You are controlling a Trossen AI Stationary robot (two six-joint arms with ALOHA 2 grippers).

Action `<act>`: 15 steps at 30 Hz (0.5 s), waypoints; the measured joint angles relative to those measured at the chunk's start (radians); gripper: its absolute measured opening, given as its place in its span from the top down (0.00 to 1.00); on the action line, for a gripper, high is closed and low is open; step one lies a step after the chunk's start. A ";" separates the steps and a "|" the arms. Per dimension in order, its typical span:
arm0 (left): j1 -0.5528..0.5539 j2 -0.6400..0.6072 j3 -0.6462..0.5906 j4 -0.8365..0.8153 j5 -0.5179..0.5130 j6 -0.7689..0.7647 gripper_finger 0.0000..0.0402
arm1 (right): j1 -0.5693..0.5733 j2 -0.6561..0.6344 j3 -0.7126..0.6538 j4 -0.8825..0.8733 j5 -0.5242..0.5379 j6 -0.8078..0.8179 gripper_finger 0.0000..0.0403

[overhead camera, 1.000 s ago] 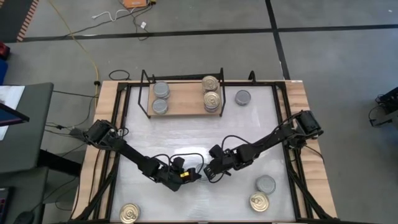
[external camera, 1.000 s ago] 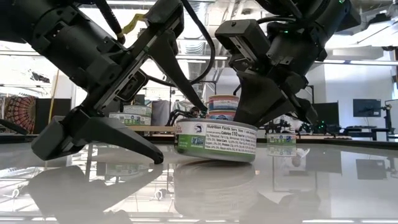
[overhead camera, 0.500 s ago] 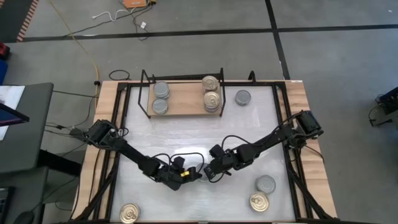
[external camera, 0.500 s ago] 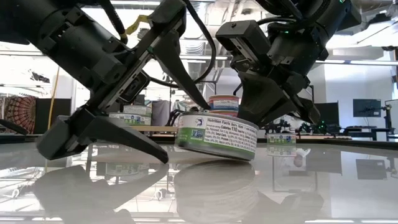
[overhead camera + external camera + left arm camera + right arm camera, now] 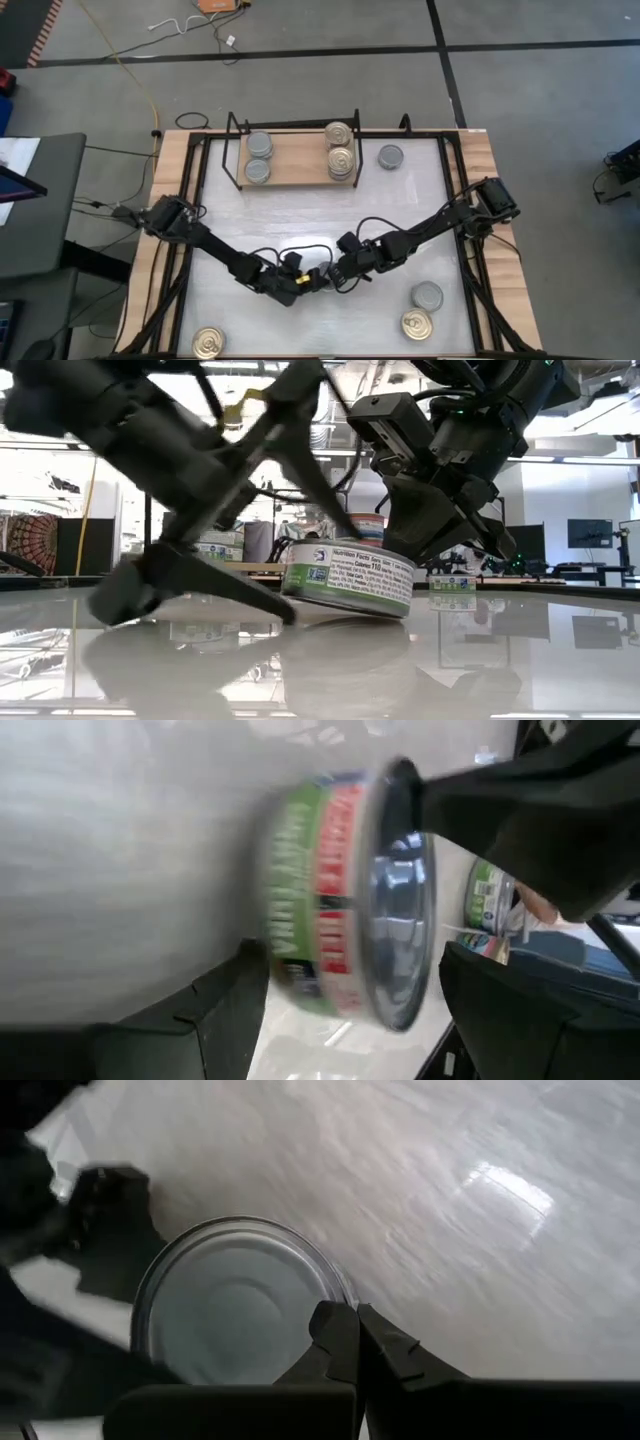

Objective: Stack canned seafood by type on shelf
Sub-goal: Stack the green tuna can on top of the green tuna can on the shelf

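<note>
Tuna tin (image 5: 348, 576) with a green and white label sits tilted on the white tabletop (image 5: 300, 215), its edge toward the left gripper lifted clear of the glass, near the middle of the table and well in front of the shelf (image 5: 296, 160). Its plain silver top (image 5: 235, 1305) faces up. The left gripper (image 5: 308, 284) straddles this tin with its fingers (image 5: 225, 1015) spread wide on either side, one finger low against the table; whether they press the tin's wall I cannot tell. The right gripper (image 5: 335, 276) meets the tin from the other side, fingers (image 5: 360, 1345) pinched fully together, their tips resting at the tin's rim, holding nothing.

Behind the tin, the shelf carries two silver-topped tins (image 5: 258, 158) at its left part and two gold-topped tins (image 5: 340, 148) at its right part. One silver tin (image 5: 391, 156) stands on the tabletop just beside the shelf's right end. Far from the shelf, at the table's front right corner, a silver tin (image 5: 428, 296) and a gold tin (image 5: 417, 324) stand close together. A gold tin (image 5: 208, 343) stands at the front left corner.
</note>
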 joint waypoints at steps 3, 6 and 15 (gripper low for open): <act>0.009 0.092 0.073 0.066 0.003 -0.012 0.29 | -0.006 0.000 0.000 -0.027 -0.014 -0.004 0.95; 0.011 0.122 0.087 0.100 0.000 -0.009 0.29 | 0.008 0.005 -0.005 -0.083 -0.029 0.003 0.95; 0.020 0.063 0.084 -0.045 -0.006 0.011 0.29 | 0.018 0.000 -0.005 -0.065 -0.026 -0.033 0.95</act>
